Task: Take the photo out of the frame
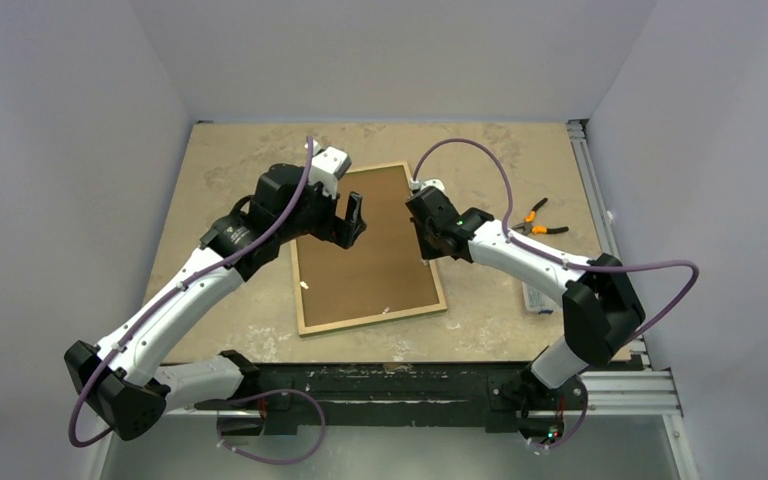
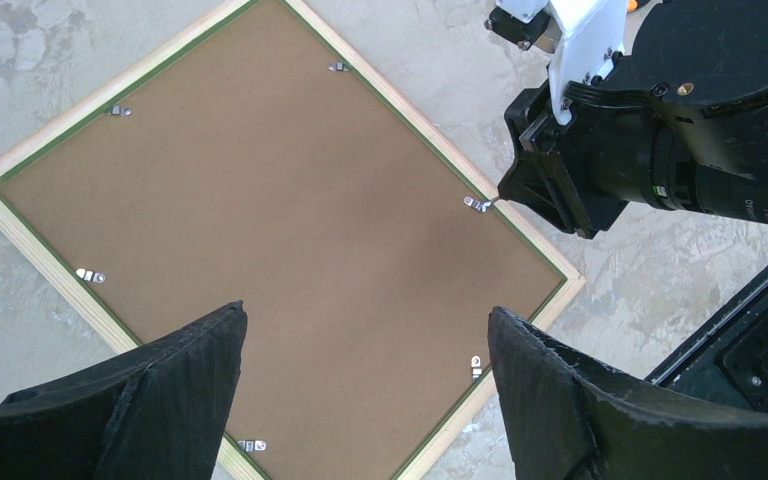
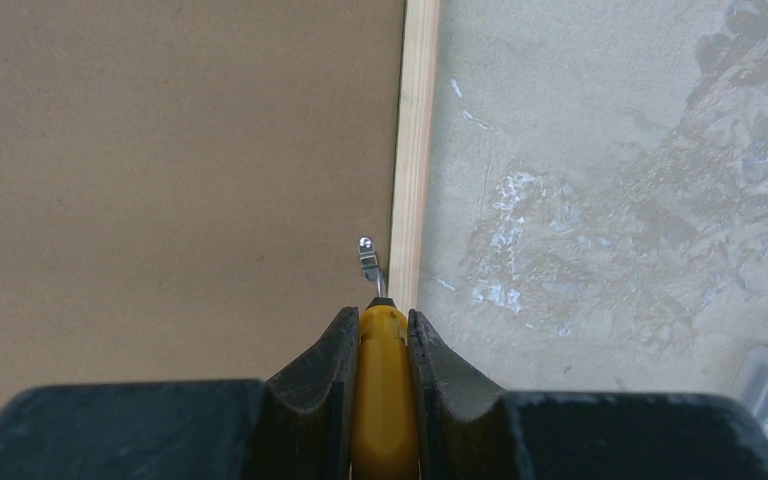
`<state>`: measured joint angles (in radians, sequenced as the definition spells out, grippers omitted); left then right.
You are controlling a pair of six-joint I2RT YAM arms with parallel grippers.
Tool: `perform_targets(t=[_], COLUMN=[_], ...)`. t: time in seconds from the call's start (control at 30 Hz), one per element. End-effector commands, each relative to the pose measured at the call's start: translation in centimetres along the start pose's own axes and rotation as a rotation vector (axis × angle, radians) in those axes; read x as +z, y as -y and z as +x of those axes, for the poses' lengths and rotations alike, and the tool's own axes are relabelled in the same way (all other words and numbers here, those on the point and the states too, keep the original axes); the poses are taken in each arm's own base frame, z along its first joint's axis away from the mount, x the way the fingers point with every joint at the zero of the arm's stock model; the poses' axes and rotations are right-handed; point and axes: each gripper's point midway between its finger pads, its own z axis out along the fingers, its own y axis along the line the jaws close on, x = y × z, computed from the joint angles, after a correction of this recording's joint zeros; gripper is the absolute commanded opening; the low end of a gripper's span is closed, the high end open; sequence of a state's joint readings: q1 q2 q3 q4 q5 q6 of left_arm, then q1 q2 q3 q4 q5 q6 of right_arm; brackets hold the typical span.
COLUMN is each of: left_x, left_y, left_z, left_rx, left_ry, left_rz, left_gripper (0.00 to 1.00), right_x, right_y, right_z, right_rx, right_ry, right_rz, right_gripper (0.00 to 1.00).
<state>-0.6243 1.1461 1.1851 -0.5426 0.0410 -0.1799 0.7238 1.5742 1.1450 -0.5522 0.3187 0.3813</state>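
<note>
Thin pale wooden rectangular picture frame (image 1: 372, 320) lies face down mid-worktop (image 3: 610, 200), long axis running near to far. The photo (image 1: 375, 265) shows only its brown fibreboard back, print hidden. Left tool (image 2: 365, 320) hovers above, spread wide, empty. Right tool (image 3: 380, 320) clamps a yellow-handled driver (image 3: 384, 400), its tip at a metal tab (image 3: 368, 258).

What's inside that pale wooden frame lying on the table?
The photo's brown fibreboard back fills the frame, pinned by small metal tabs along its edges. Its picture side is turned toward the table, so it cannot be seen.
</note>
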Motion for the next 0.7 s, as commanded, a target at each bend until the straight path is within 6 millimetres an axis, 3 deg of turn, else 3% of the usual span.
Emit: perform_targets(t=[0.0, 0.67], left_x=[-0.3, -0.2], left_y=[0.2, 0.4], left_z=[-1.3, -1.2], left_rx=[-0.015, -0.020], left_ry=[0.037, 0.030], left_rz=[0.015, 0.024], left_gripper=[0.88, 0.88], right_x=[-0.3, -0.4], right_y=[-0.7, -2.0], right_z=[-2.0, -2.2], right_rx=[0.040, 0.060], right_ry=[0.063, 0.056], right_rz=[-0.022, -0.080], right_gripper=[0.00, 0.00])
